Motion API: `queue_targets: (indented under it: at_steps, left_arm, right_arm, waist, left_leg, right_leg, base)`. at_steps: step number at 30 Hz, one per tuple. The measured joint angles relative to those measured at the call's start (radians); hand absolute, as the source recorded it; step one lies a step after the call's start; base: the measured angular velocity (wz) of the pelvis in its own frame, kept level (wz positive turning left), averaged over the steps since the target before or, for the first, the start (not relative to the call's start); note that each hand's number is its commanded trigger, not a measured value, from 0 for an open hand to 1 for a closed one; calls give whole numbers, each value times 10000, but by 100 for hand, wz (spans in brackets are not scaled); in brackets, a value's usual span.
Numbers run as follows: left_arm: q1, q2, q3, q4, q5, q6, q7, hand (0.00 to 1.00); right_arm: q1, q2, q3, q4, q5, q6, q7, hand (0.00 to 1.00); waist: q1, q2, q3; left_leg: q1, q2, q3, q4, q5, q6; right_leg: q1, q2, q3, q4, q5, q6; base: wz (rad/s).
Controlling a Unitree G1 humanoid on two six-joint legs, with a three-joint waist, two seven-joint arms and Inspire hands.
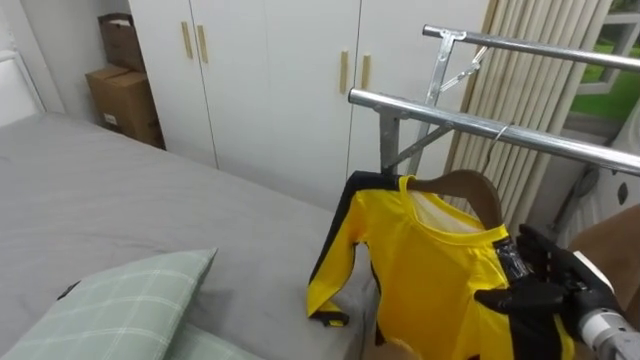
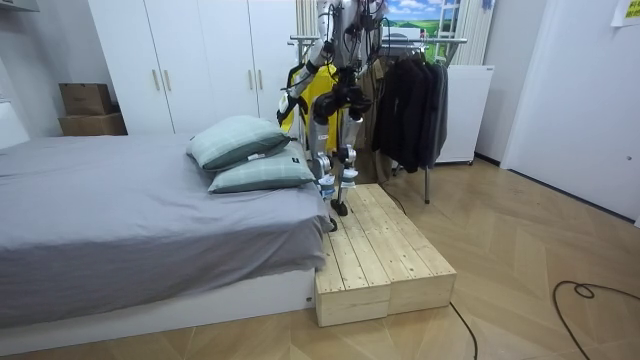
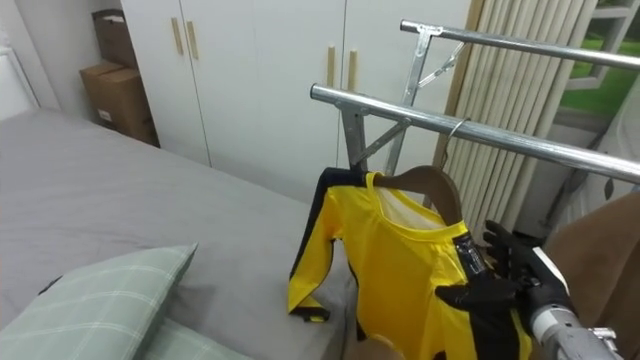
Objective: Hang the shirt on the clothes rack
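A bright yellow long-sleeved shirt with black trim (image 1: 430,270) hangs on a brown wooden hanger (image 1: 470,185). The hanger's hook sits over the lower silver metal rail (image 1: 450,120) of a clothes rack. A second, higher rail (image 1: 540,48) runs behind it.

The shirt's long axis is vertical, with the collar at the top and the hem dropping out of the bottom of the eye views. Its shoulder line slopes from upper left to lower right, roughly along the rail, so a broad yellow face is turned toward the robot. One sleeve hangs down on the left, ending in a black cuff just above the grey bed (image 1: 120,200).

The robot's black right hand (image 1: 545,285) comes in from the lower right and rests against the shirt's right shoulder. Its fingers are spread and fairly straight, with the thumb reaching left across the yellow cloth, and they are not closed round it.

In the room view the robot stands upright on a low pale wooden platform (image 2: 385,250) at the foot of the bed, facing the rack. Its left hand (image 2: 287,103) is low beside the shirt, too small for its fingers to be made out.

A pale green checked pillow (image 1: 110,300) lies on the bed. Behind stand a white wardrobe (image 1: 270,80) and brown cardboard boxes (image 1: 125,100). Dark garments (image 2: 410,100) hang further along the rack.
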Motion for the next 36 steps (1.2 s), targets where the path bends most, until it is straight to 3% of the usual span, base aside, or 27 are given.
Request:
queue_targets:
  at_steps: [17, 23, 32, 36]
  left_arm:
    - [95, -250, 27, 98, -14, 1, 318, 0]
    - [76, -346, 340, 719, -18, -7, 384, 0]
    - [110, -383, 409, 790, -7, 5, 648, 0]
    - [107, -386, 406, 803, -11, 5, 786, 0]
  right_arm:
    - [238, 65, -256, -791, 1483, 1, -36, 0]
    - [857, 76, -412, -1620, 2806, 9, 113, 0]
    - [862, 145, -436, -2222, 4143, 10, 327, 0]
    - [1023, 278, -437, -2268, 5014, 10, 421, 0]
  waist:
    - [16, -110, 28]
    - [29, -88, 11]
    - [-159, 54, -53]
    - [-179, 105, -27]
  left_leg:
    - [19, 27, 201, -137, 109, -34]
    - [163, 23, 387, -354, 170, -33]
    - [182, 22, 421, -359, 169, -32]
    - [310, 31, 420, -372, 170, -32]
  right_leg:
    - [-61, -7, 4, -2, 18, -33]
    - [-56, 5, 140, -5, 32, -41]
    - [-49, 13, 187, -23, 44, -25]
    - [101, 41, 187, -130, 77, -10]
  base:
    - [0]
    - [-6]
    - [0]
    - [0]
